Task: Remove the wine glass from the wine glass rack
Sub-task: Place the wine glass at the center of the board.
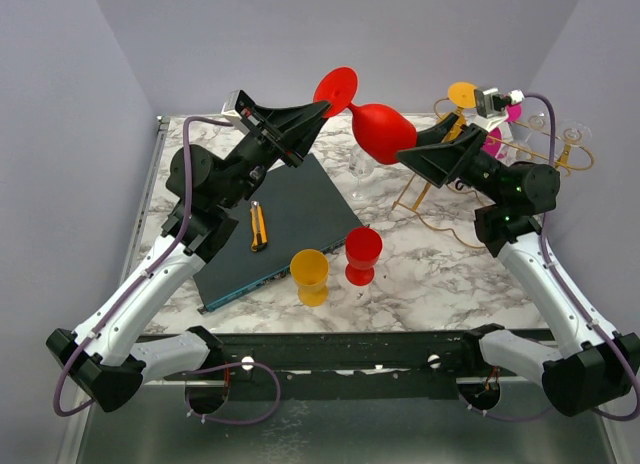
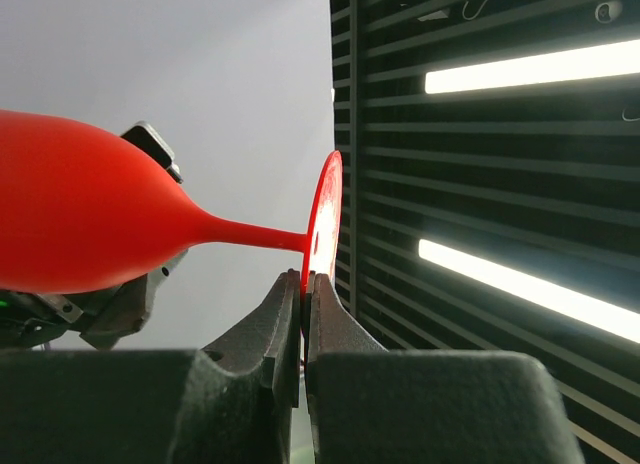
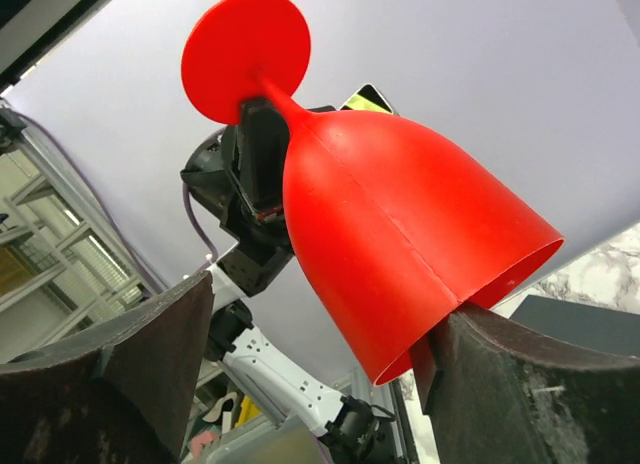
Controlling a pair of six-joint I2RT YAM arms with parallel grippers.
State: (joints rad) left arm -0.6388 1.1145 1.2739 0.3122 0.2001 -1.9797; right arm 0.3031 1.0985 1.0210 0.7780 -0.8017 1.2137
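The black mounting bar [image 1: 340, 352] at the table's near edge carries both arm bases, at 7 and 5 o'clock in the overhead view. From there the white marble-patterned table [image 1: 430, 274] runs back to a lavender wall. The left gripper [image 1: 325, 106] is raised above the far side, toward 12 o'clock. Its wrist view shows its jaws closed on the edge of the flat round foot of the red plastic wine glass [image 2: 80, 219], pinching the disc between the two black fingers [image 2: 270, 329]. The glass lies roughly level in the air, clear of the table, its stem pointing toward 10 o'clock and its bowl toward 4 o'clock. The right gripper [image 1: 412, 150] meets the bowl from the 3 o'clock side with its jaws spread wide on either side. In its own view the right-hand finger [image 3: 520, 384] sits against the rim, while the left-hand one stands apart from the bowl. The thin gold wire wine glass rack [image 1: 440, 199] stands at 2 o'clock behind the right arm, with a magenta glass [image 1: 493, 141] hanging in it. At 9 o'clock lies a dark slate board [image 1: 300, 224] with a yellow-and-black tool [image 1: 258, 227] on it. Just beside its near corner, at 6 o'clock, a yellow goblet [image 1: 310, 275] and a red goblet [image 1: 363, 255] stand upright.
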